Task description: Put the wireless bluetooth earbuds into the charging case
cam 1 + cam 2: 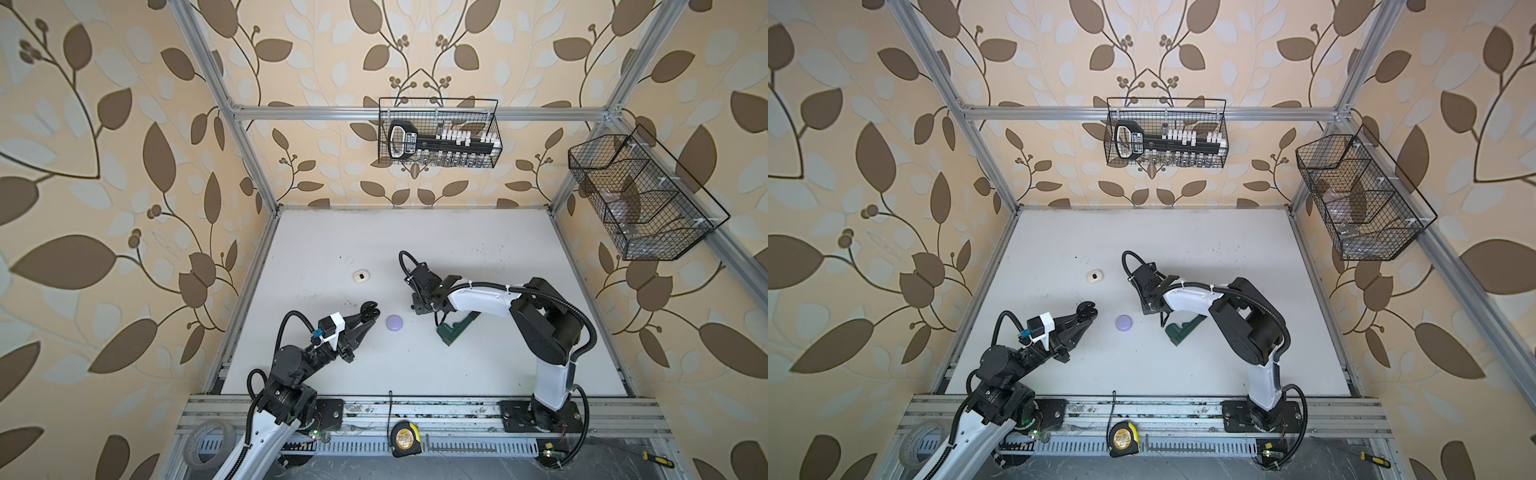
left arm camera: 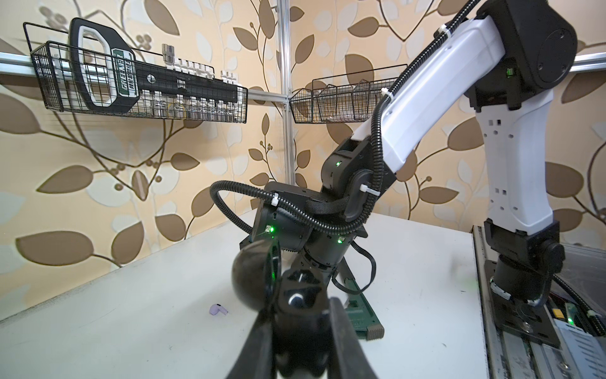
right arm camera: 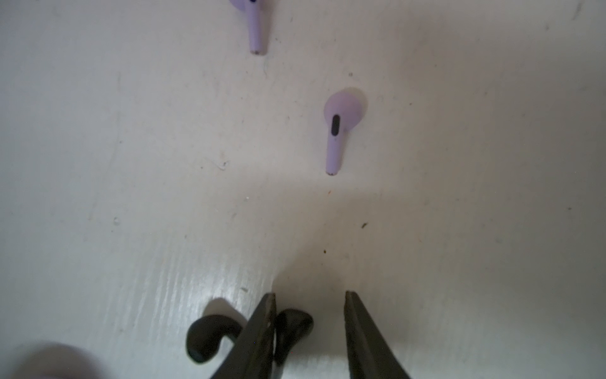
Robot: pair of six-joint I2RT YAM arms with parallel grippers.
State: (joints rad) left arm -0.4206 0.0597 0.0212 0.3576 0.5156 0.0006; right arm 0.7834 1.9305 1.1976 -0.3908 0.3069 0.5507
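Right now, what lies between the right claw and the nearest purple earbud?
Nothing: the right wrist view shows bare table between the right gripper and that lilac earbud.

The white surface [image 3: 131, 164] looks smooth, faintly glossy, scuffed. The lilac earbud [image 3: 339, 131] is matt, smooth plastic. The far basket [image 1: 436, 99] is black metal wire.

A round case [image 1: 394, 323] lies on the table [image 1: 498, 257] between the open case [image 1: 369, 309] in the left claw [image 1: 365, 319] and a wrench-shaped tool [image 1: 455, 328], a third case [image 1: 361, 276] behind them, two earbuds [image 3: 337, 131] near the right claw [image 3: 310, 293].
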